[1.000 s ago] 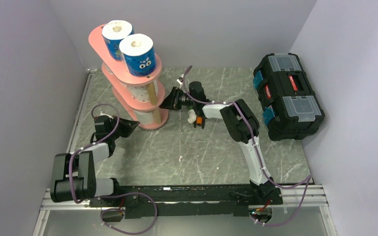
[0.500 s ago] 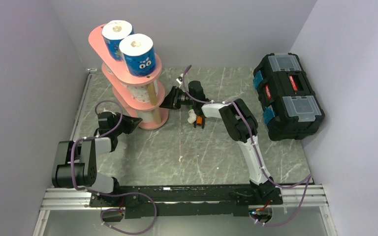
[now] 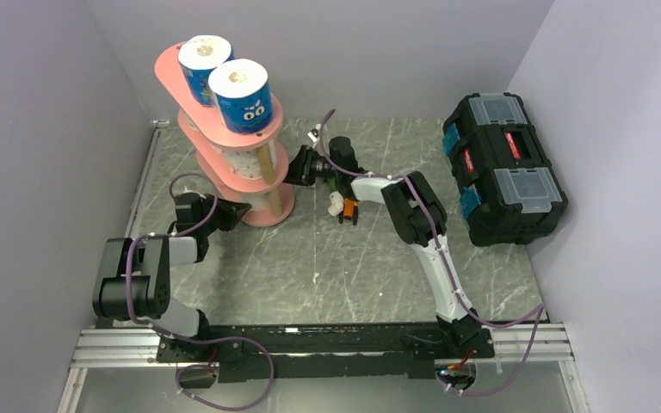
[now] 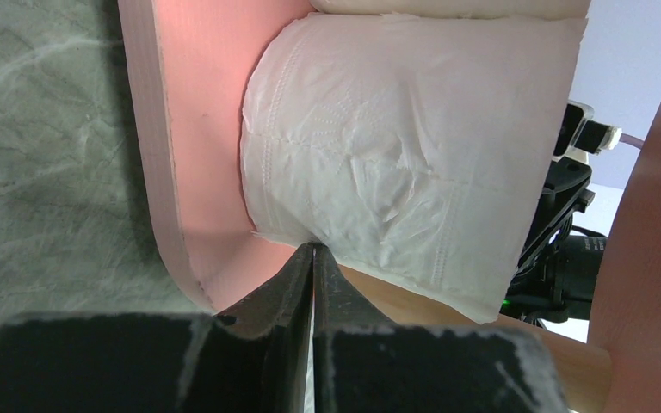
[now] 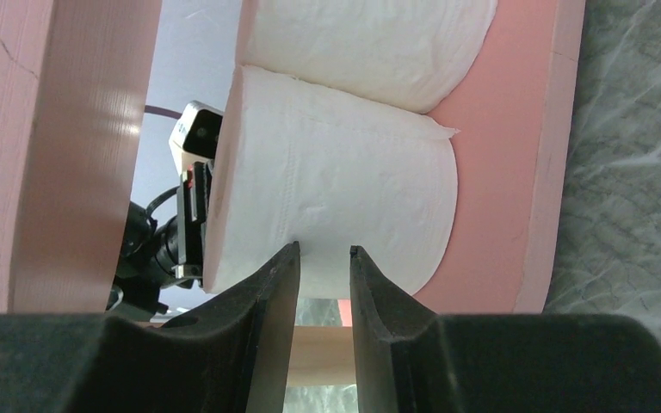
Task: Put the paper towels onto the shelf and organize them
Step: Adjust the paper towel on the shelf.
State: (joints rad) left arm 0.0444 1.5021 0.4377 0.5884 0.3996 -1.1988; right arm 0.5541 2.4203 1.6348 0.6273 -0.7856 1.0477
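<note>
Upright roll (image 4: 396,172) on lowest shelf (image 3: 170,73) tier, left of frame centre, between closed left tool (image 4: 312,251) and narrowly parted right tool (image 5: 324,254).

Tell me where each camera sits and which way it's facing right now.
Top external: high behind the bases, looking down on shelf, toolbox, both arms.
Left wrist: low beside the shelf, facing a white roll; left gripper shut.
Right wrist: opposite side, facing two rolls; right gripper open.
Shared: both wrist views look between the same boards, each glimpsing the other arm beyond.

Upright paper towels (image 3: 243,99) on pink shelf (image 3: 169,73)
</note>
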